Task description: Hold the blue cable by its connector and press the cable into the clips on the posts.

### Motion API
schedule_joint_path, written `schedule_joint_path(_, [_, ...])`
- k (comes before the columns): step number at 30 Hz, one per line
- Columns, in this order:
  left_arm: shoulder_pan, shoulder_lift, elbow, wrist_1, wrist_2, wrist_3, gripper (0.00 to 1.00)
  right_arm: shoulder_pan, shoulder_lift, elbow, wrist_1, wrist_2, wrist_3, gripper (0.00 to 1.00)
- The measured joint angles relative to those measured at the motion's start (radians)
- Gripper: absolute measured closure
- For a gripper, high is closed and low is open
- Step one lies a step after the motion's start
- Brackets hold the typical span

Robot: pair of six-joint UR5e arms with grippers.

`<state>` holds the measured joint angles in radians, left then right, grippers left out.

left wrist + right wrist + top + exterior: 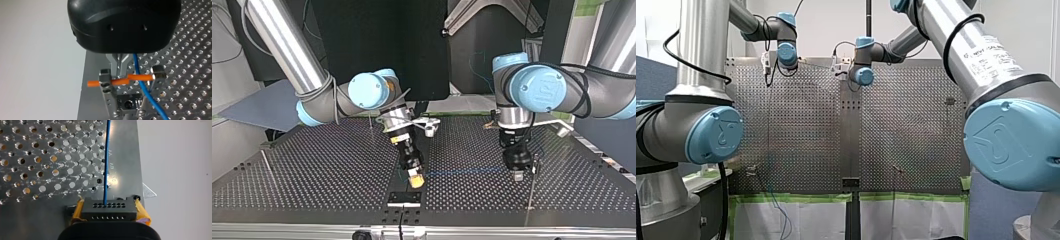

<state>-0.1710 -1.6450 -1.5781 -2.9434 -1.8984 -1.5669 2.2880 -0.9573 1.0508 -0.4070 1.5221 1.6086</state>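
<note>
Low at the top view's middle, my right pincer (pixel 414 176) clamps the connector (pixel 108 210); the blue cable (pixel 467 172) runs level rightward over the worktop (pixel 312 170) to my left pincer (pixel 518 174), fingers (pixel 119 66) closed beside it, nearest the post (pixel 532 190).

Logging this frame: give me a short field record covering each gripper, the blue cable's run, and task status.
right gripper: shut, yellow pads on the black connector
blue cable: leaves the connector and crosses the perforated table toward my left gripper
left gripper: metal fingers together, with the cable passing beside them
orange piece: lies across the clip post
status: connector held; cannot tell whether the cable is clipped
</note>
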Motion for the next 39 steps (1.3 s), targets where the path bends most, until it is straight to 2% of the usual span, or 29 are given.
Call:
schedule_joint_path(3, [0.000, 0.000, 0.000, -0.012, -0.003, -0.004, 1.00, -0.001, 0.000, 0.001, 0.000, 0.001, 0.000, 1.00])
schedule_joint_path(4, [0.000, 0.000, 0.000, -0.016, -0.006, -0.005, 0.86, 0.000, 0.000, 0.001, 0.000, 0.001, -0.001, 1.00])
schedule_joint_path(5, [0.000, 0.001, 0.000, -0.019, -0.008, -0.005, 0.76, 0.000, 0.000, 0.001, 0.000, 0.001, -0.001, 1.00])
schedule_joint_path(6, [0.001, 0.001, 0.000, -0.022, -0.013, -0.007, 0.76, -0.001, 0.000, 0.001, 0.001, 0.003, -0.001, 1.00])
schedule_joint_path(7, [0.001, 0.001, 0.000, -0.023, -0.013, -0.009, 0.70, -0.002, 0.000, 0.001, 0.000, 0.003, -0.001, 1.00])
schedule_joint_path(15, [0.000, 0.000, 0.000, -0.029, -0.015, -0.033, 0.70, -0.001, 0.001, 0.001, 0.000, 0.001, -0.001, 1.00])
schedule_joint_path(16, [0.000, 0.000, 0.000, -0.029, -0.015, -0.034, 0.89, -0.002, 0.001, 0.001, 0.000, 0.001, -0.001, 1.00])
schedule_joint_path(17, [0.000, 0.000, 0.000, -0.029, -0.015, -0.035, 0.96, -0.002, 0.001, 0.001, 0.000, 0.001, -0.001, 1.00])
schedule_joint_path(19, [-0.001, 0.001, 0.000, -0.028, -0.016, -0.034, 1.00, -0.001, 0.001, 0.001, 0.000, 0.001, -0.001, 1.00])
schedule_joint_path(35, [-0.004, 0.001, -0.001, -0.026, -0.016, -0.031, 1.00, 0.002, 0.001, 0.005, 0.000, 0.002, -0.002, 1.00])
schedule_joint_path(39, [-0.011, 0.001, -0.023, -0.012, -0.014, -0.023, 1.00, 0.003, 0.002, 0.027, -0.002, 0.019, -0.001, 1.00])
